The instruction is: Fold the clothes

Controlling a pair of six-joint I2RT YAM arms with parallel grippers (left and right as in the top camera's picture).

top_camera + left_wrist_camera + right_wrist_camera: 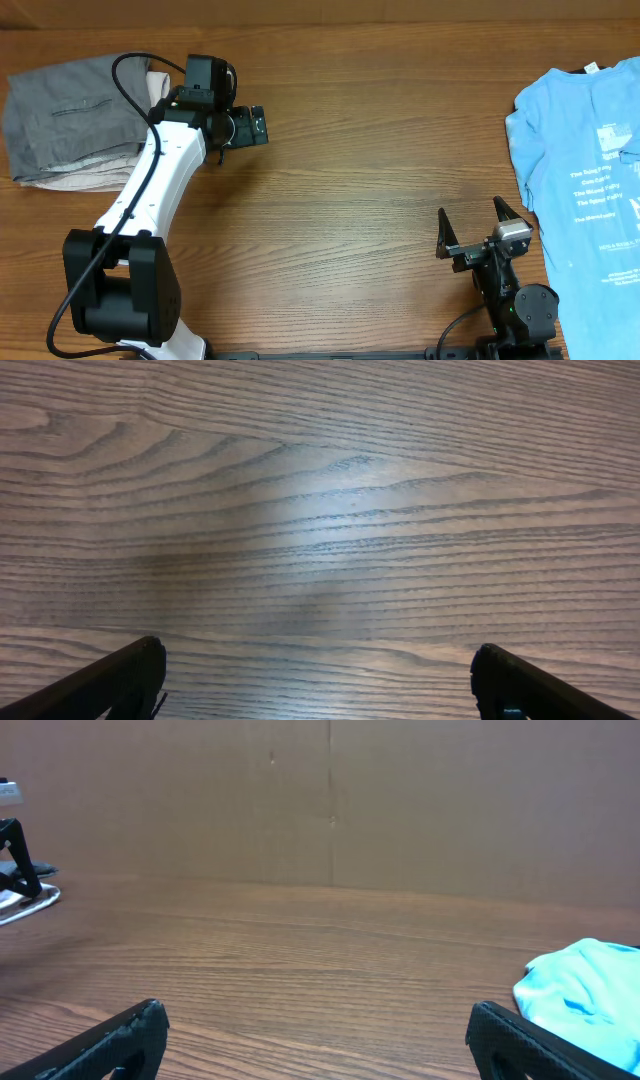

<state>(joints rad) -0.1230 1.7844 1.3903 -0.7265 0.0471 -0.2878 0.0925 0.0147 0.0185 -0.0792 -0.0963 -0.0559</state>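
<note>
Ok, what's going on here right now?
Neither arm is handling anything. The dark-grey woven shorts lie folded at the left end of the wooden table, on a pale beige garment. The left gripper hangs open over bare wood beside them; the right gripper sits open near a light-blue printed T-shirt.

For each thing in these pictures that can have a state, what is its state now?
Shorts, looks folded, pocket up, lying on the beige garment.
Beige garment, mostly hidden under the shorts, only its edges show.
T-shirt, spread out, print up, not folded.
Left gripper, open, empty, over the table.
Right gripper, open, empty.
</note>
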